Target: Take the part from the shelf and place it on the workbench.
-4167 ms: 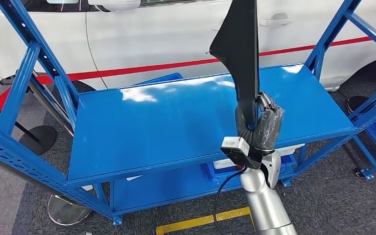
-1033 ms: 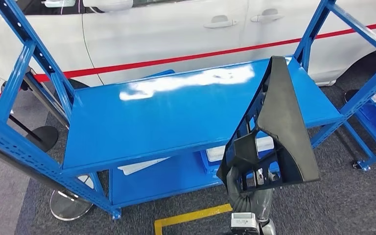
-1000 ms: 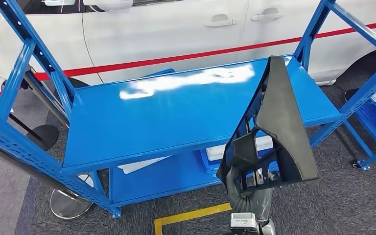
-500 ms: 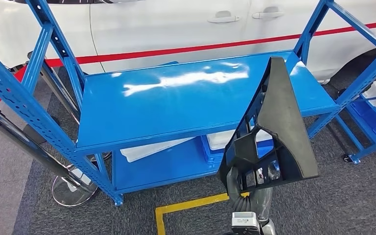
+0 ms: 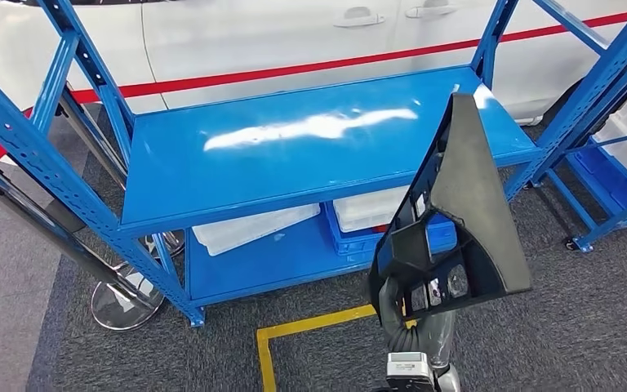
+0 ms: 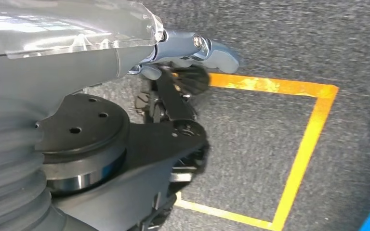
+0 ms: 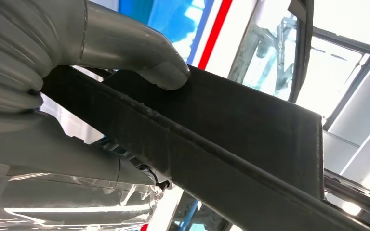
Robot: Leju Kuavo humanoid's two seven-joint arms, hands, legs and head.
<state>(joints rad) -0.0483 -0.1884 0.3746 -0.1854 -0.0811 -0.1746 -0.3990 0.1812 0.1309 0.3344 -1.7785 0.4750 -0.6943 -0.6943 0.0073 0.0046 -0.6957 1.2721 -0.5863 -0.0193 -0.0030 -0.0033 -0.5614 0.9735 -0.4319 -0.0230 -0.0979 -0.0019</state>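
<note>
The black trim part (image 5: pixel 465 204) stands upright above our right hand (image 5: pixel 408 314), which grips its lower end; our left hand is open and empty.

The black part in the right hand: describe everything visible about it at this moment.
The black part is a matte, plastic-looking panel, roughly triangular, tapering to a narrow tip at the top. One face is smooth; the other shows open ribbed framing with cut-outs near its wide base. It stands upright, lifted clear of the blue shelf and in front of it. The right hand grips its lower end from below; in the right wrist view the grey thumb presses on its flat face.
</note>
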